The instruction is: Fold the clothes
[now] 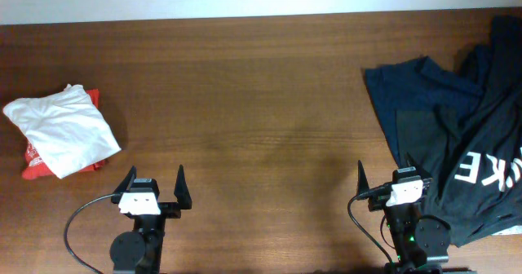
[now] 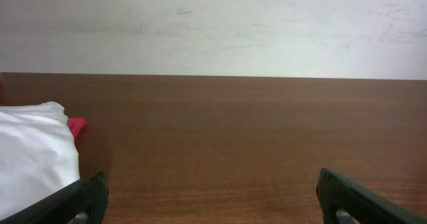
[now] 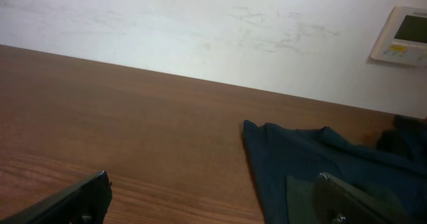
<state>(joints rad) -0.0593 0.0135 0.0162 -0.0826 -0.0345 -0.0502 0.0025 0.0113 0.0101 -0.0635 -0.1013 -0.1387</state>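
A brown wooden table (image 1: 261,103) fills nearly the whole overhead view, and a pale, scuffed wall (image 2: 213,24) rises behind its far edge. At the lower left of the overhead frame the left gripper (image 1: 153,188) sits with its jaws spread wide, grasping nothing and touching nothing but air above bare wood. At the lower right the right gripper (image 1: 395,183) is spread just as wide and holds nothing; its outer finger is at the edge of the dark cloth, and whether it touches cannot be told. Four garments show, in two groups well apart. At the right edge lie a crumpled black garment (image 1: 481,152) with white lettering and, partly under it, a spread navy garment (image 1: 416,95). At the left edge sits one folded white garment (image 1: 61,127), resting on one red garment (image 1: 33,170) whose corners peek out beneath it. There are two arms, one gripper on each. One small white wall panel (image 3: 400,36) with a screen hangs at the upper right of the right wrist view.
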